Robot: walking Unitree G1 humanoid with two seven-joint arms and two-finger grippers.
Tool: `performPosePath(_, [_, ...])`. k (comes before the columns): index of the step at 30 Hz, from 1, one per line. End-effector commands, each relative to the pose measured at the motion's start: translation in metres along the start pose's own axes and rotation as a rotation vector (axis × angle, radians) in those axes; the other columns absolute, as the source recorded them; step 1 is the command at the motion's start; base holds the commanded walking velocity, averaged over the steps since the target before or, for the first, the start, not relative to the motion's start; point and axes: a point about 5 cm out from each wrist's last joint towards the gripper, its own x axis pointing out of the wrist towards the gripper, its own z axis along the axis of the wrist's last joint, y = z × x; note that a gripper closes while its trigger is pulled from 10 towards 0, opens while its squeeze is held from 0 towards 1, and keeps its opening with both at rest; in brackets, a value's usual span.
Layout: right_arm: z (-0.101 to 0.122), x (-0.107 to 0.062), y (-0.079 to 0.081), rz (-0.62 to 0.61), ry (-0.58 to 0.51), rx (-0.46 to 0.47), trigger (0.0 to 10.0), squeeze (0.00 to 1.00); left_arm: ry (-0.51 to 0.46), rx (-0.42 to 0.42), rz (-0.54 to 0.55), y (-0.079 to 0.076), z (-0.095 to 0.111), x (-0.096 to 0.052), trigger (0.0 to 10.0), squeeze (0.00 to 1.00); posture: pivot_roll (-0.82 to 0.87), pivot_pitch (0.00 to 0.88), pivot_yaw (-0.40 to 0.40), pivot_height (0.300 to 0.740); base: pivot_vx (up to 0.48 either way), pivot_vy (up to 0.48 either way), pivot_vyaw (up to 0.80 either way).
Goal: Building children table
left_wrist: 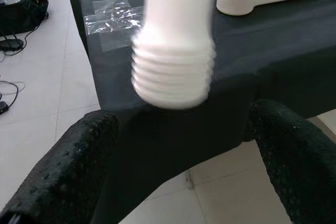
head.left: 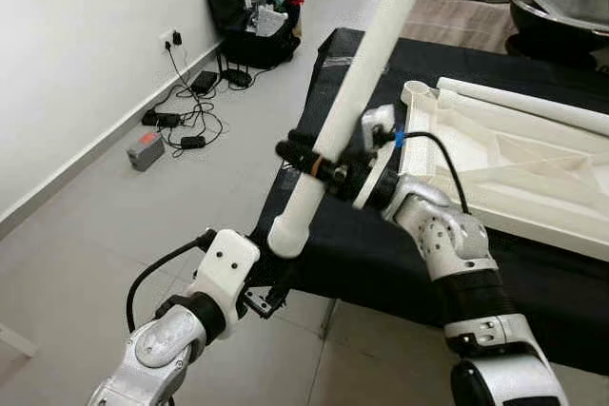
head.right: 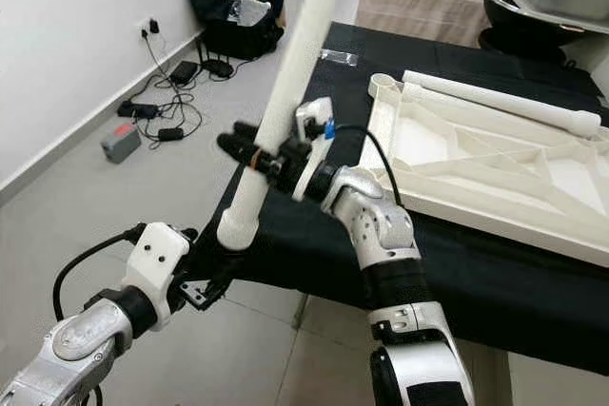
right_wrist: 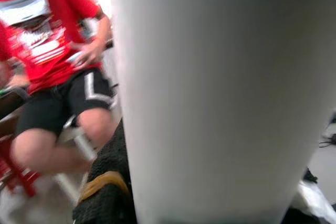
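Left eye view: a table draped in black cloth carries an upturned white tabletop with one white leg lying along its far edge. No readable writing. A second long white table leg slants upward, clamped near its lower end by the right gripper. The left gripper hangs just below its threaded end, fingers spread apart. Cables, a black bag and an adapter – all on the grey floor. Right wrist view: a seated person in red.
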Motion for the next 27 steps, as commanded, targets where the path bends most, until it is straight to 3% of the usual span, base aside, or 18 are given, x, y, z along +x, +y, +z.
performPosePath(1, [0.005, -0.001, -0.003, -0.028, -0.025, -0.017, 0.0, 0.00, 0.012, -0.011, -0.003, -0.002, -0.003, 0.000, 10.0, 0.00, 0.10, 0.120, -0.078, 0.740, 0.000, 0.000, 0.00])
performPosePath(6, [0.022, -0.001, -0.021, -0.223, -0.112, -0.072, 0.0, 0.00, 0.012, -0.043, 0.010, -0.005, -0.005, 0.001, 10.0, 0.00, 0.10, 0.118, -0.077, 0.740, 0.000, 0.000, 0.00])
performPosePath(8, [0.022, -0.001, -0.021, -0.223, -0.112, -0.072, 0.0, 0.00, 0.012, -0.043, 0.010, -0.005, -0.005, 0.001, 10.0, 0.00, 0.10, 0.118, -0.077, 0.740, 0.000, 0.000, 0.00])
performPosePath(12, [0.045, -0.009, -0.043, -0.541, -0.190, -0.246, 0.0, 0.00, -0.051, 0.020, 0.099, -0.002, 0.004, 0.006, 10.0, 0.00, 0.09, 0.107, -0.077, 0.740, 0.000, 0.000, 0.00])
performPosePath(14, [0.045, -0.009, -0.043, -0.541, -0.190, -0.246, 0.0, 0.00, -0.051, 0.020, 0.099, -0.002, 0.004, 0.006, 10.0, 0.00, 0.09, 0.107, -0.077, 0.740, 0.000, 0.000, 0.00])
performPosePath(15, [0.052, -0.013, -0.045, -0.652, -0.204, -0.331, 0.0, 0.00, -0.077, 0.023, 0.150, 0.003, 0.009, 0.008, 10.0, 0.00, 0.09, 0.102, -0.076, 0.740, 0.000, 0.000, 0.00])
performPosePath(16, [0.052, -0.013, -0.045, -0.652, -0.204, -0.331, 0.0, 0.00, -0.077, 0.023, 0.150, 0.003, 0.009, 0.008, 10.0, 0.00, 0.09, 0.102, -0.076, 0.740, 0.000, 0.000, 0.00])
performPosePath(17, [0.056, -0.016, -0.045, -0.700, -0.216, -0.382, 0.7, 0.00, -0.095, 0.026, 0.182, 0.007, 0.013, 0.009, 10.0, 0.00, 0.09, 0.102, -0.076, 0.740, 0.000, 0.000, 0.00])
performPosePath(20, [0.060, -0.018, -0.044, -0.748, -0.235, -0.433, 0.7, 0.00, -0.113, 0.026, 0.214, 0.010, 0.016, 0.010, 10.0, 0.00, 0.09, 0.102, -0.076, 0.740, 0.000, 0.000, 0.00])
performPosePath(21, [0.062, -0.019, -0.041, -0.760, -0.249, -0.440, 10.0, 0.00, -0.131, 0.039, 0.244, 0.015, 0.021, 0.011, 10.0, 0.00, 0.09, 0.093, -0.075, 0.740, 0.000, 0.000, 0.00])
performPosePath(25, [0.065, -0.021, -0.037, -0.778, -0.263, -0.461, 10.0, 0.00, -0.162, 0.063, 0.289, 0.021, 0.028, 0.012, 10.0, 0.00, 0.09, 0.090, -0.074, 0.740, 0.000, 0.000, -0.49])
performPosePath(27, [0.067, -0.019, -0.033, -0.791, -0.285, -0.497, 10.0, 0.00, -0.220, 0.084, 0.356, 0.028, 0.042, 0.013, 10.0, 0.00, 0.09, 0.087, -0.077, 0.740, 0.000, 0.000, -0.77])
